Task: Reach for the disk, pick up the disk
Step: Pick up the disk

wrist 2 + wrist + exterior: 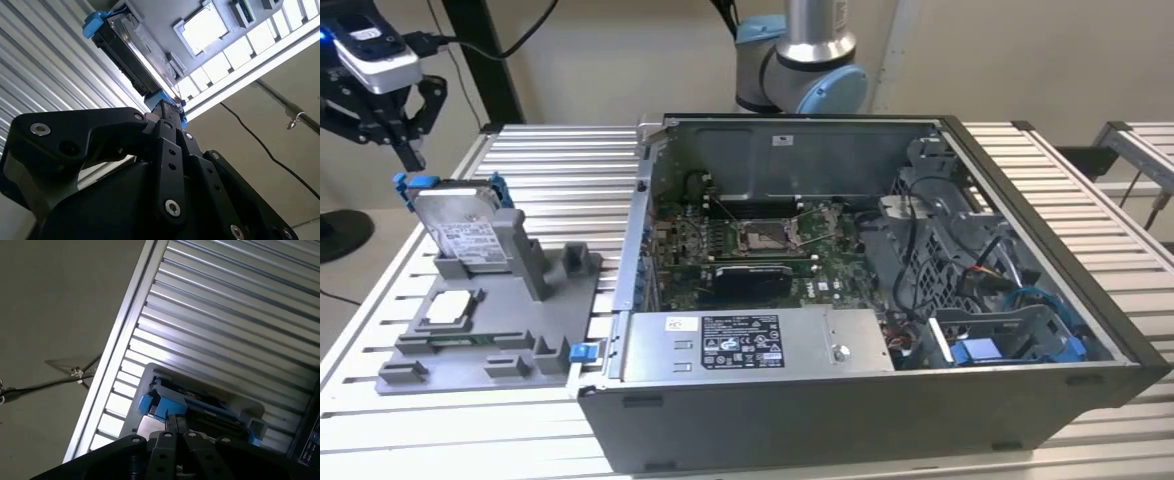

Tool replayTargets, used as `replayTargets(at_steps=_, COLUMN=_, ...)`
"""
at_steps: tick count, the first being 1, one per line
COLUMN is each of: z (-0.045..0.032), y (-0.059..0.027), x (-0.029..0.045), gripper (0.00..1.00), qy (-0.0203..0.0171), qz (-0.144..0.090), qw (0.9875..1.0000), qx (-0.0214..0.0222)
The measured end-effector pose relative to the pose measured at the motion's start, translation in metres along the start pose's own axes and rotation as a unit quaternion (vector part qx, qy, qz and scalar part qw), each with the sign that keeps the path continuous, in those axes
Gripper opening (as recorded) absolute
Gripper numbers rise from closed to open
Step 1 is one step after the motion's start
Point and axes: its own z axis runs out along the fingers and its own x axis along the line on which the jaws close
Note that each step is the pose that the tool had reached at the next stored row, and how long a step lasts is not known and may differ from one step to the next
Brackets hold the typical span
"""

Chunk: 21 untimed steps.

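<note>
claw [412, 157] | closed, nothing gripped | seen upper left of exterior view, just above disk [464, 232] | disk stood upright in holder [520, 335]

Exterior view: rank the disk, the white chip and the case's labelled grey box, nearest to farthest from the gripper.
1. disk, upright in the fixture, just below the gripper.
2. white chip, flat on the fixture.
3. labelled grey box, in the case, exterior view's right.
</note>
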Motion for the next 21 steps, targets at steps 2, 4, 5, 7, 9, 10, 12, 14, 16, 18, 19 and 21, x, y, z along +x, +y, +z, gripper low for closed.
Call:
replayTargets(at_steps=2, z=0.0000, y=0.0000, x=0.0000, gripper=0.00, qy=0.0003, qz=-0.006, qw=1.0000, qx=0.0000)
replayTargets(at_steps=4, z=0.0000, y=0.0000, x=0.0000, gripper=0.00, qy=0.0005, qz=-0.013, qw=0.9999, qx=0.0000)
replayTargets(at_steps=5, z=0.0000, y=0.0000, x=0.0000, gripper=0.00, qy=0.0006, qz=-0.016, qw=0.9999, qx=0.0000)
replayTargets(at_steps=7, z=-0.0001, y=0.0000, x=0.0000, gripper=0.00, qy=0.0009, qz=-0.023, qw=0.9997, qx=0.0000)
replayTargets(at_steps=9, z=-0.0001, y=0.0000, x=0.0000, gripper=0.00, qy=0.0011, qz=-0.029, qw=0.9996, qx=0.0000)
replayTargets(at_steps=10, z=-0.0001, y=0.0000, x=0.0000, gripper=0.00, qy=0.0012, qz=-0.032, qw=0.9995, qx=0.0000)
replayTargets(at_steps=12, z=-0.0001, y=0.0000, x=0.0000, gripper=0.00, qy=0.0015, qz=-0.039, qw=0.9992, qx=0.0000)
replayTargets(at_steps=14, z=-0.0001, y=0.0000, x=0.0000, gripper=0.00, qy=0.0017, qz=-0.044, qw=0.9990, qx=0.0000)
replayTargets(at_steps=16, z=-0.0001, y=0.0000, x=0.0000, gripper=0.00, qy=0.0017, qz=-0.046, qw=0.9990, qx=0.0000)
replayTargets(at_steps=18, z=-0.0001, y=0.0000, x=0.0000, gripper=0.00, qy=0.0018, qz=-0.046, qw=0.9989, qx=0.0000)
replayTargets(at_steps=19, z=-0.0001, y=0.0000, x=0.0000, gripper=0.00, qy=0.0018, qz=-0.047, qw=0.9989, qx=0.0000)
replayTargets(at_steps=21, z=-0.0001, y=0.0000, x=0.0000, gripper=0.00, qy=0.0018, qz=-0.047, qw=0.9989, qx=0.0000)
